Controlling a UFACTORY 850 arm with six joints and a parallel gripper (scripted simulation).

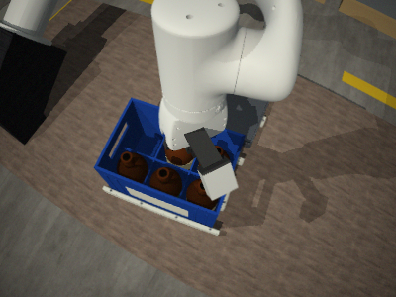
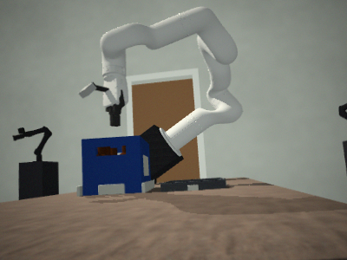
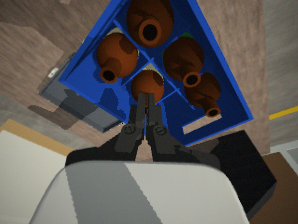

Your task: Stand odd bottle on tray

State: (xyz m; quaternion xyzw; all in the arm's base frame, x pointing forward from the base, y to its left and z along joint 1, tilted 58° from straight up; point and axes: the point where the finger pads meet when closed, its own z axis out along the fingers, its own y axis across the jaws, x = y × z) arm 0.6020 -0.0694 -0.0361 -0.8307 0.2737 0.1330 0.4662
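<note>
The blue crate (image 1: 110, 178) (image 2: 113, 169) (image 3: 232, 86) stands level and holds five brown bottles. The front row has a left bottle (image 1: 133, 169) (image 3: 202, 90), a middle bottle (image 1: 165, 185) (image 3: 183, 57) and a right bottle (image 1: 198, 194) (image 3: 150, 12). Behind stand a middle bottle (image 1: 177, 156) (image 3: 147, 82) and a right bottle (image 3: 117, 52). The back left compartment is empty. My gripper (image 2: 114, 125) (image 3: 146, 103) is shut and empty above the crate; its fingers cover the back middle bottle's mouth in the wrist view. The dark grey tray (image 1: 241, 113) (image 2: 195, 183) (image 3: 82, 102) lies beside the crate, bearing no bottle.
Pale stops (image 1: 160, 210) (image 2: 147, 186) run along the crate's foot. The crate's walls and dividers stand close around the bottles. The arm's black base (image 1: 30, 84) (image 2: 160, 152) stands beyond the crate. The arm hides part of the tray in the top view.
</note>
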